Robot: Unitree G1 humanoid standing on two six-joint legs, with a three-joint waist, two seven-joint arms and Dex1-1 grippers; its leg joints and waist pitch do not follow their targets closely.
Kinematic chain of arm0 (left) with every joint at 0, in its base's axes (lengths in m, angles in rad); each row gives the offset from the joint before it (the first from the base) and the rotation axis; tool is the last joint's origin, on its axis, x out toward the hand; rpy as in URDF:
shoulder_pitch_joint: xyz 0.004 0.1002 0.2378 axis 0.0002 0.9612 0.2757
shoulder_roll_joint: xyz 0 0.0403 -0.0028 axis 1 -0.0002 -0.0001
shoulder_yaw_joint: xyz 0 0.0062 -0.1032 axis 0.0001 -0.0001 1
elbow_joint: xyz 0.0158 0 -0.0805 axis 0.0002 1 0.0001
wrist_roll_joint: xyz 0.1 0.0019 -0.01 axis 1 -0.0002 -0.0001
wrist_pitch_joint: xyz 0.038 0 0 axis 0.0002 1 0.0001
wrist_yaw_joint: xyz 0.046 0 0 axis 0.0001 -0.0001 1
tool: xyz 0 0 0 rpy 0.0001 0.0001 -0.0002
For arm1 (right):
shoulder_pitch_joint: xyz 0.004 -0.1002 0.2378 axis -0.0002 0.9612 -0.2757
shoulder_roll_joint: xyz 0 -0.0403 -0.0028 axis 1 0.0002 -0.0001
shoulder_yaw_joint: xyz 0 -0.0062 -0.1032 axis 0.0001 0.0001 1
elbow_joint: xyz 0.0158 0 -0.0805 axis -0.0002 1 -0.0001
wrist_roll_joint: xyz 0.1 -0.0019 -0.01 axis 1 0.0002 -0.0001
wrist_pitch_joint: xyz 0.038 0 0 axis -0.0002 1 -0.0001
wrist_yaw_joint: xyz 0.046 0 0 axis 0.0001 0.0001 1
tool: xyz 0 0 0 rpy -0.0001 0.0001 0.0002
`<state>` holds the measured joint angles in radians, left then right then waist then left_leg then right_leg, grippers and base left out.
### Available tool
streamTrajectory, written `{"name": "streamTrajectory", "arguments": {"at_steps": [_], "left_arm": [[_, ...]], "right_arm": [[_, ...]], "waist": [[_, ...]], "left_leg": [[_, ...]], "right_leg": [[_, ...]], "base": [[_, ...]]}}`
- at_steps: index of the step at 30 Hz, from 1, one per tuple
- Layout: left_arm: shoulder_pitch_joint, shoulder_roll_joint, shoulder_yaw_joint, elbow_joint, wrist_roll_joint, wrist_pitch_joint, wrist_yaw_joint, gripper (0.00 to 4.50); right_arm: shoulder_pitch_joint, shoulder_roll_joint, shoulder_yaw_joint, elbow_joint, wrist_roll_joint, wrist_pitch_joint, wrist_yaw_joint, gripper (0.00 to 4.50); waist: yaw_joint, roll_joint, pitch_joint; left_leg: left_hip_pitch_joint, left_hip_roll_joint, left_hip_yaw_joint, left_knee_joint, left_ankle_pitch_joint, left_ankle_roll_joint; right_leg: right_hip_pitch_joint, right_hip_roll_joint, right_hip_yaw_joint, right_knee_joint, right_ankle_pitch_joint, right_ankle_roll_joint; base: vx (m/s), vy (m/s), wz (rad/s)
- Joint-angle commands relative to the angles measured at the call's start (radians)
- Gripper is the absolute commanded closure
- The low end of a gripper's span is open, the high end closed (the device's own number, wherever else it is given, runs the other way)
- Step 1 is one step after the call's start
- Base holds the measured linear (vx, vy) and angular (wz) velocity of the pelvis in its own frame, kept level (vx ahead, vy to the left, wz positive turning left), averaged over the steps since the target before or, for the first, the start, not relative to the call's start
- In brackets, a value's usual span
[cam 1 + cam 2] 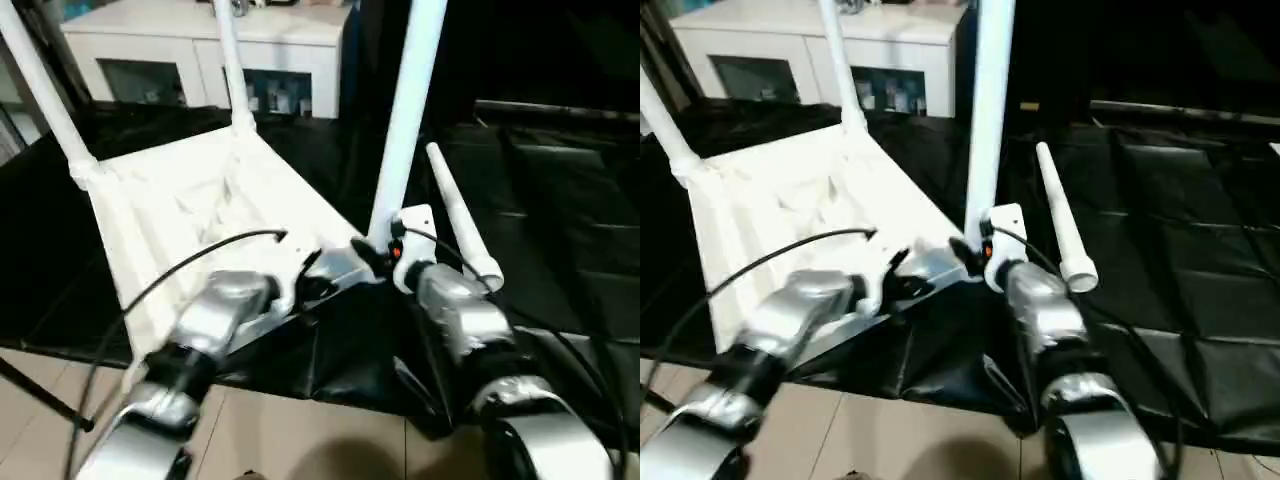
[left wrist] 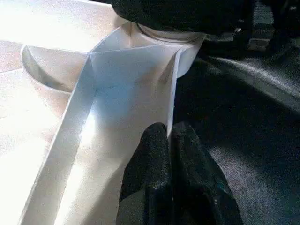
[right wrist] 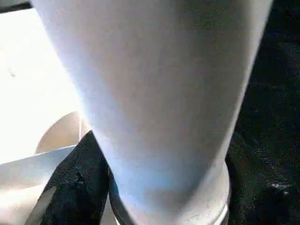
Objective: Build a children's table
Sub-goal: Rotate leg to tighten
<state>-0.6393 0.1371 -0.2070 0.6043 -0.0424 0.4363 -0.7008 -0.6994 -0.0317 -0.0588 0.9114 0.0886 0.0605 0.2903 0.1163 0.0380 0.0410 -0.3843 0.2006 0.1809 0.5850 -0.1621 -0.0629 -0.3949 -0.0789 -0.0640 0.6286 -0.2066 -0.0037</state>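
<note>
Three legs are seen standing up from the children's table [image 1: 200, 200], which is laid upside down, ribbed underside up, on a worktop covered in black sheeting [image 1: 1180, 260]. A fourth leg [image 1: 462, 225] is left loose on the sheeting just beside the near corner. The left pincer [image 2: 169, 140] is pressed together on the thin rim wall of the tabletop close to that corner. The right pincer [image 1: 385, 250] is set around the foot of the near upright leg [image 1: 410, 110], one black finger [image 3: 77, 187] lying against the tube. A white cabinet [image 1: 200, 45] is seen behind
</note>
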Motion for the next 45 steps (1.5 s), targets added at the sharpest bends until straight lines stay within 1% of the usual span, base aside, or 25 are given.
{"name": "streamTrajectory", "arguments": {"at_steps": [1,3,4,6,7,8,9,10,12,14,16,17,18,22,24,26,27,28,30,32,35,36,38,41,45], "left_arm": [[-0.042,-0.012,0.049,0.056,0.028,-0.039,0.144,4.5],[-0.044,-0.013,0.047,0.059,0.03,-0.041,0.144,4.5],[-0.038,-0.013,0.044,0.05,0.023,-0.049,0.122,4.5],[-0.031,-0.011,0.041,0.038,0.014,-0.057,0.098,4.5],[-0.019,-0.002,0.036,0.021,0.003,-0.06,0.066,4.5],[-0.015,0.001,0.033,0.016,0.001,-0.068,0.052,4.5],[-0.009,0.006,0.031,0.009,-0.003,-0.074,0.034,4.5],[-0.004,0.014,0.03,0.0,-0.006,-0.069,0.018,4.5],[0.006,0.028,0.023,-0.014,-0.008,-0.076,-0.018,4.5],[0.014,0.038,0.025,-0.021,-0.014,-0.064,-0.036,4.5],[0.033,0.059,0.026,-0.034,-0.025,-0.064,-0.078,4.5],[0.053,0.078,0.022,-0.056,-0.032,-0.066,-0.112,4.5],[0.062,0.087,0.017,-0.068,-0.035,-0.071,-0.132,4.5],[0.101,0.135,0.0,-0.138,-0.049,-0.064,-0.214,4.5],[0.123,0.173,-0.008,-0.18,-0.052,-0.057,-0.257,4.5],[0.125,0.177,-0.008,-0.184,-0.052,-0.056,-0.261,4.5],[0.136,0.194,-0.01,-0.203,-0.053,-0.052,-0.278,4.5],[0.143,0.202,-0.01,-0.216,-0.054,-0.048,-0.285,4.5],[0.154,0.212,-0.009,-0.235,-0.054,-0.043,-0.295,4.5],[0.166,0.218,-0.011,-0.256,-0.054,-0.039,-0.304,4.5],[0.179,0.223,-0.021,-0.283,-0.062,-0.027,-0.319,4.5],[0.19,0.226,-0.03,-0.305,-0.067,-0.024,-0.331,4.5],[0.195,0.226,-0.032,-0.316,-0.068,-0.022,-0.332,4.5],[0.197,0.225,-0.032,-0.317,-0.063,-0.022,-0.329,4.5],[0.198,0.226,-0.03,-0.32,-0.06,-0.02,-0.329,4.5]], "right_arm": [[0.017,0.098,0.048,0.054,0.005,-0.006,0.055,1.36],[0.014,0.099,0.046,0.057,0.003,-0.011,0.054,1.01],[0.014,0.099,0.04,0.05,0.013,-0.012,0.071,0.98],[0.013,0.096,0.037,0.043,0.023,-0.005,0.092,0.91],[0.013,0.076,0.047,0.027,0.026,-0.019,0.147,0.66],[0.013,0.069,0.05,0.022,0.027,-0.021,0.166,0.57],[0.013,0.057,0.055,0.015,0.031,-0.024,0.204,0.48],[0.015,0.043,0.061,0.001,0.036,-0.017,0.248,0.48],[0.017,0.017,0.071,-0.016,0.033,-0.015,0.315,0.22],[0.017,-0.005,0.075,-0.027,0.035,-0.004,0.364,0.22],[0.025,-0.061,0.1,-0.058,0.033,0.0,0.488,0.22],[0.039,-0.108,0.125,-0.092,0.033,-0.002,0.596,0.22],[0.043,-0.123,0.131,-0.102,0.033,-0.004,0.624,0.22],[0.048,-0.173,0.143,-0.143,0.044,0.01,0.727,0.22],[0.05,-0.189,0.156,-0.161,0.045,0.007,0.771,0.22],[0.051,-0.19,0.157,-0.163,0.045,0.006,0.773,0.22],[0.051,-0.195,0.161,-0.165,0.04,-0.005,0.78,0.22],[0.049,-0.195,0.16,-0.161,0.037,-0.016,0.779,0.22],[0.041,-0.191,0.159,-0.147,0.027,-0.033,0.766,0.22],[0.033,-0.186,0.156,-0.134,0.018,-0.044,0.747,0.22],[0.025,-0.178,0.154,-0.124,0.011,-0.06,0.728,0.22],[0.017,-0.174,0.153,-0.112,0.003,-0.069,0.707,0.22],[0.007,-0.176,0.158,-0.096,-0.011,-0.074,0.687,0.22],[0.003,-0.181,0.159,-0.09,-0.007,-0.085,0.707,0.22],[0.005,-0.181,0.159,-0.096,0.0,-0.085,0.729,0.22]], "waist": [[-0.003,-0.001,-0.053],[-0.004,-0.003,-0.053],[-0.004,-0.003,-0.052],[-0.01,-0.004,-0.052],[-0.017,-0.006,-0.052],[-0.02,-0.005,-0.053],[-0.026,-0.008,-0.054],[-0.026,-0.008,-0.055],[-0.023,-0.009,-0.056],[-0.021,-0.01,-0.058],[-0.017,-0.009,-0.06],[-0.016,-0.006,-0.06],[-0.014,-0.008,-0.062],[-0.017,-0.004,-0.064],[-0.015,-0.004,-0.064],[-0.017,-0.003,-0.063],[-0.016,-0.002,-0.063],[-0.017,-0.005,-0.061],[-0.017,-0.003,-0.061],[-0.017,-0.006,-0.061],[-0.015,-0.003,-0.062],[-0.013,-0.007,-0.063],[-0.011,-0.006,-0.063],[0.004,-0.005,-0.063],[0.011,-0.006,-0.063]], "left_leg": [[0.021,0.026,-0.017,-0.077,-0.312,-0.026],[0.021,0.027,-0.016,-0.078,-0.318,-0.023],[0.02,0.026,-0.017,-0.079,-0.326,-0.018],[0.013,0.026,-0.021,-0.084,-0.333,-0.02],[0.007,0.025,-0.023,-0.085,-0.328,-0.019],[0.006,0.025,-0.024,-0.085,-0.325,-0.018],[0.004,0.025,-0.024,-0.084,-0.314,-0.01],[0.005,0.024,-0.022,-0.081,-0.3,-0.001],[0.009,0.026,-0.018,-0.076,-0.279,0.012],[0.008,0.025,-0.015,-0.073,-0.246,0.026],[0.008,0.026,-0.013,-0.069,-0.214,0.041],[0.007,0.026,-0.014,-0.069,-0.208,0.044],[0.005,0.028,-0.013,-0.067,-0.193,0.053],[0.007,0.031,-0.012,-0.064,-0.17,0.074],[0.009,0.031,-0.011,-0.063,-0.166,0.078],[0.01,0.032,-0.01,-0.064,-0.176,0.077],[0.013,0.033,-0.01,-0.065,-0.189,0.071],[0.012,0.033,-0.01,-0.066,-0.196,0.067],[0.015,0.034,-0.01,-0.068,-0.206,0.057],[0.014,0.034,-0.01,-0.068,-0.202,0.053],[0.014,0.034,-0.01,-0.066,-0.183,0.054],[0.014,0.033,-0.01,-0.065,-0.175,0.057],[0.015,0.033,-0.008,-0.065,-0.173,0.059],[0.023,0.036,-0.005,-0.064,-0.183,0.059],[0.017,0.035,-0.007,-0.066,-0.188,0.047]], "right_leg": [[0.031,-0.07,0.044,-0.102,-0.306,-0.157],[0.03,-0.069,0.044,-0.104,-0.304,-0.155],[0.031,-0.069,0.043,-0.105,-0.311,-0.155],[0.038,-0.069,0.04,-0.102,-0.321,-0.146],[0.042,-0.069,0.038,-0.101,-0.319,-0.141],[0.043,-0.069,0.037,-0.101,-0.313,-0.141],[0.043,-0.069,0.037,-0.1,-0.302,-0.145],[0.044,-0.069,0.037,-0.1,-0.287,-0.153],[0.04,-0.068,0.039,-0.1,-0.249,-0.172],[0.042,-0.068,0.04,-0.096,-0.207,-0.191],[0.044,-0.067,0.038,-0.092,-0.161,-0.209],[0.046,-0.066,0.037,-0.089,-0.147,-0.213],[0.05,-0.064,0.035,-0.085,-0.112,-0.22],[0.047,-0.063,0.033,-0.078,-0.052,-0.257],[0.046,-0.062,0.033,-0.076,-0.042,-0.264],[0.044,-0.061,0.032,-0.077,-0.05,-0.266],[0.043,-0.062,0.033,-0.078,-0.063,-0.268],[0.043,-0.062,0.034,-0.08,-0.079,-0.267],[0.042,-0.064,0.035,-0.081,-0.095,-0.264],[0.042,-0.064,0.036,-0.08,-0.092,-0.263],[0.042,-0.063,0.037,-0.076,-0.064,-0.268],[0.043,-0.064,0.037,-0.073,-0.056,-0.269],[0.041,-0.061,0.037,-0.074,-0.052,-0.271],[0.035,-0.061,0.039,-0.075,-0.061,-0.264],[0.039,-0.061,0.038,-0.072,-0.068,-0.247]], "base": [[0.0,0.0,0.0],[0.0,0.0,0.0],[0.0,0.0,0.0],[0.0,0.0,0.0],[0.0,0.0,0.0],[0.0,0.0,0.0],[0.0,0.0,0.0],[0.0,0.0,0.0],[0.0,0.0,0.0],[0.0,0.0,0.0],[0.0,0.0,0.0],[0.0,0.0,0.0],[0.0,0.0,0.0],[0.0,0.0,0.0],[0.0,0.0,0.0],[0.0,0.0,0.0],[0.0,0.0,0.0],[0.0,0.0,0.0],[0.0,0.0,0.0],[0.0,0.0,0.0],[0.0,0.0,0.0],[0.0,0.0,0.0],[0.0,0.0,0.0],[0.0,0.0,0.0],[0.0,0.0,0.0]]}}
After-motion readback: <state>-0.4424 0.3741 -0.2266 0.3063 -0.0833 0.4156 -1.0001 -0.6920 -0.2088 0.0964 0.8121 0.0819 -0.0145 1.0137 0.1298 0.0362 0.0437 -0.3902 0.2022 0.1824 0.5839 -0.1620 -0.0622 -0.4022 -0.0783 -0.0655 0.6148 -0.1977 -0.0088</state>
